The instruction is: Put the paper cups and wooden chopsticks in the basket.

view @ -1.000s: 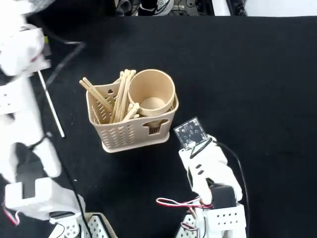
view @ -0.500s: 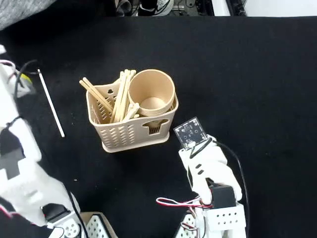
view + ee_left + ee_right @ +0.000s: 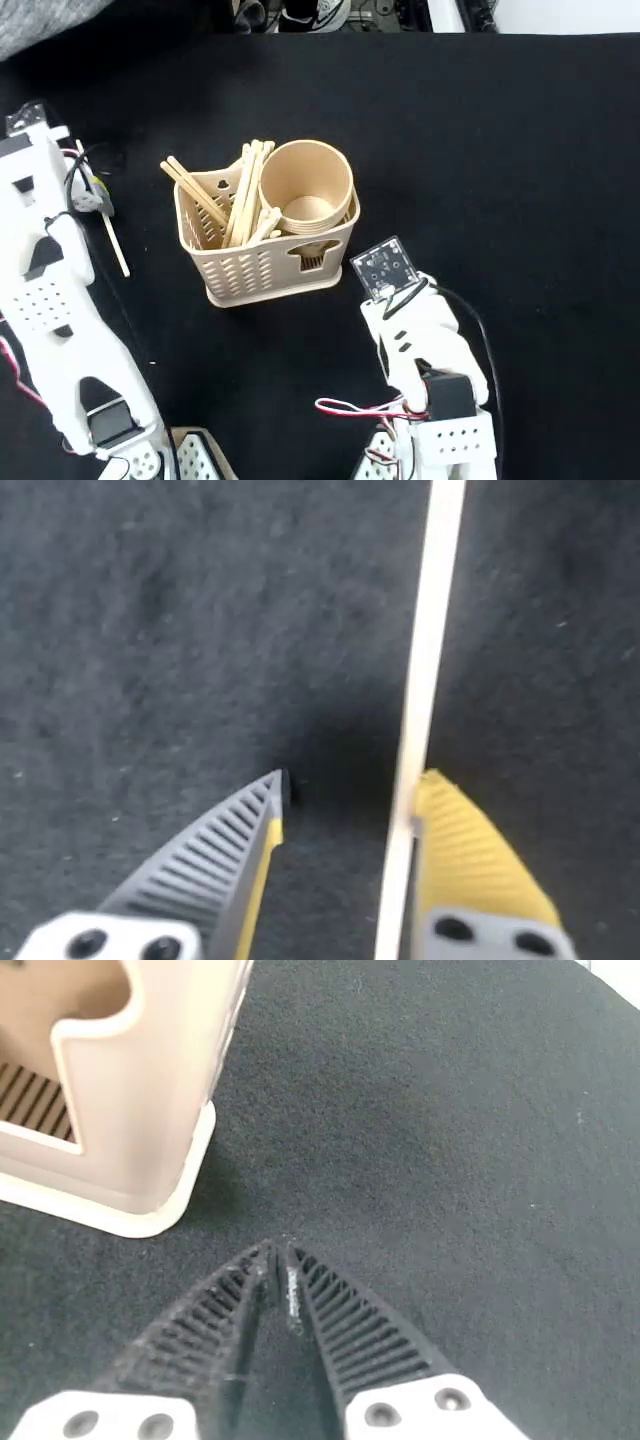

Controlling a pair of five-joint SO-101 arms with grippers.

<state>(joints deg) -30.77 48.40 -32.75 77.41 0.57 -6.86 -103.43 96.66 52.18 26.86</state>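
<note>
**A:** How did the fingers of the left gripper [image 3: 350, 788] stand?

**B:** They were open, moderately wide and low over the desk [image 3: 150, 630]. The one loose chopstick [image 3: 428, 630] lay between them. The yellow finger [image 3: 455, 825] was touching it or just beside it, and the grey finger [image 3: 235, 830] was apart from it.

**A:** How would the stick handle?

**B:** I judged it light, stiff and smooth (so it could roll or swing in a loose grip). The best hold seemed to be near its middle, across its length, with the fingers closed fully.

**A:** And the arm?

**B:** The left arm [image 3: 45, 270] was stretched forward along the desk's left side, with its wrist bent down over the stick. The stick lay well apart from the basket [image 3: 265, 275], which already held the paper cups [image 3: 305, 180] and the other chopsticks [image 3: 245, 195]. The right gripper [image 3: 280, 1260] was closed on nothing, near the basket's corner.
</note>
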